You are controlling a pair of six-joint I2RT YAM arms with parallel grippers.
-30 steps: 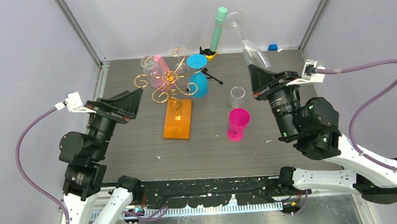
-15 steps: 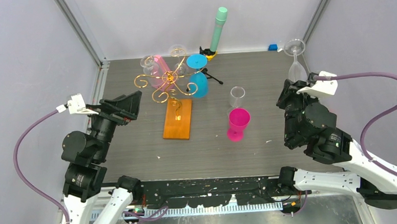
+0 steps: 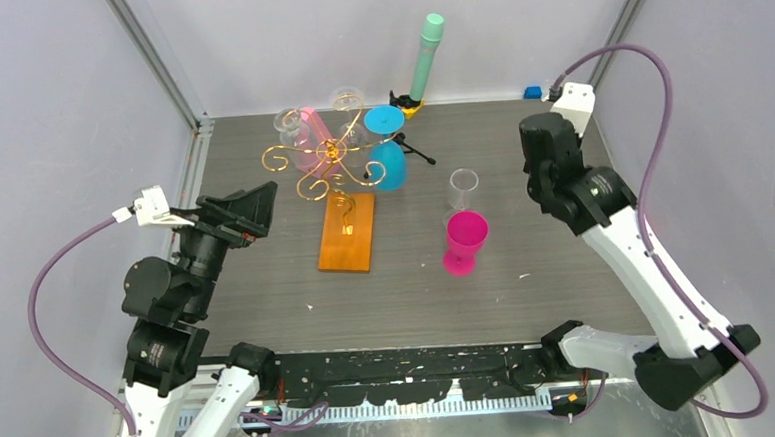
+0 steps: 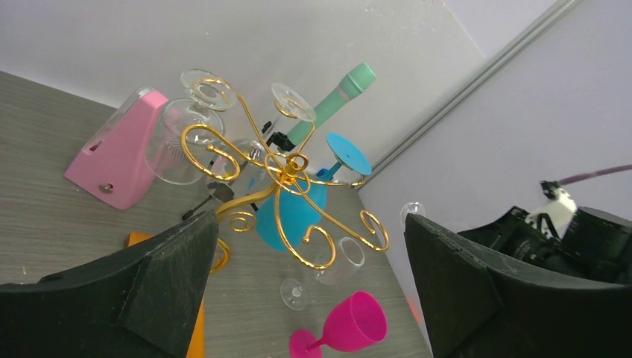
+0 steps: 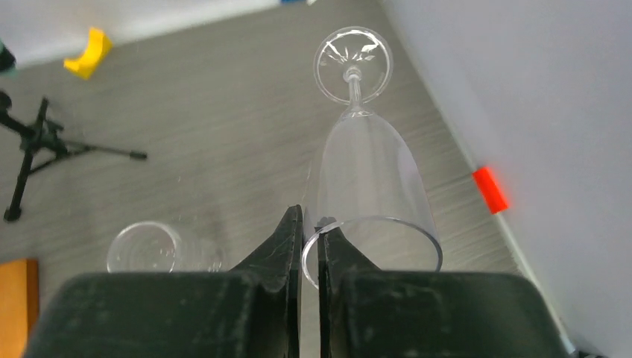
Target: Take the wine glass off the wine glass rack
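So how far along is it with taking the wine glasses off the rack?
Partly done. A clear glass and a magenta glass stand on the table, off the wine glass rack. In hand: the right hand pinches a clear wine glass by its rim, foot toward the table. Left: a blue glass and clear ones hang on it; the left hand is open.

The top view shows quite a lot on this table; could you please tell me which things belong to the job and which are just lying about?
Job: wine glass rack; clear wine glass, pinched at its rim by the right gripper; blue glass hanging on the rack.
Lying about: tripod with mint-green cylinder; pink wedge; yellow piece; pink glass, standing upright.
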